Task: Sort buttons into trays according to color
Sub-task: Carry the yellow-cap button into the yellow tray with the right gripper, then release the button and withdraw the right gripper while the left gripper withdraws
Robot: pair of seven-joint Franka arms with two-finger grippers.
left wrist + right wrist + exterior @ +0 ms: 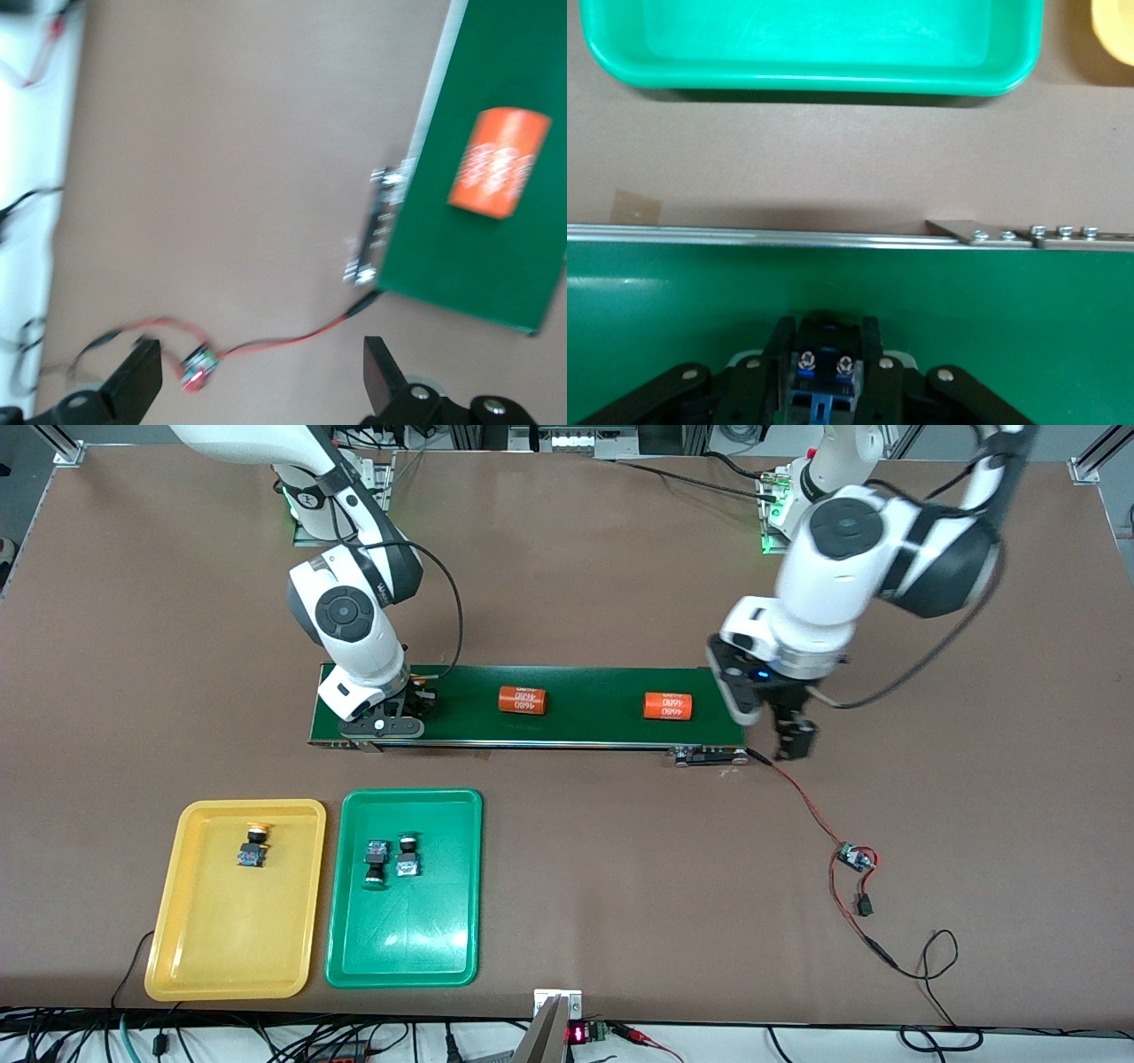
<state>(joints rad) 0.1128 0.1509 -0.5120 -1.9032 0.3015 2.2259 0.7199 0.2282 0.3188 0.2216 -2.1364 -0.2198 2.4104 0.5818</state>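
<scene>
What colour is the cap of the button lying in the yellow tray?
Yellow-orange cap on the button, clearest in the front view.

The counter (567, 558) has a matt brown surface that looks a little rough, like felt or fibre board, while the green tray (461, 895) and the yellow tray (177, 921) are smooth glossy plastic that reflects the light. The belt (585, 722) is a smooth dark green sheet with a soft shine, and along its edge runs a bright metal rail (744, 235) with small shiny screws. The two orange cylinders (521, 700) look smooth with white print, and the arm shells (833, 576) are glossy white plastic with black matt joints.
</scene>
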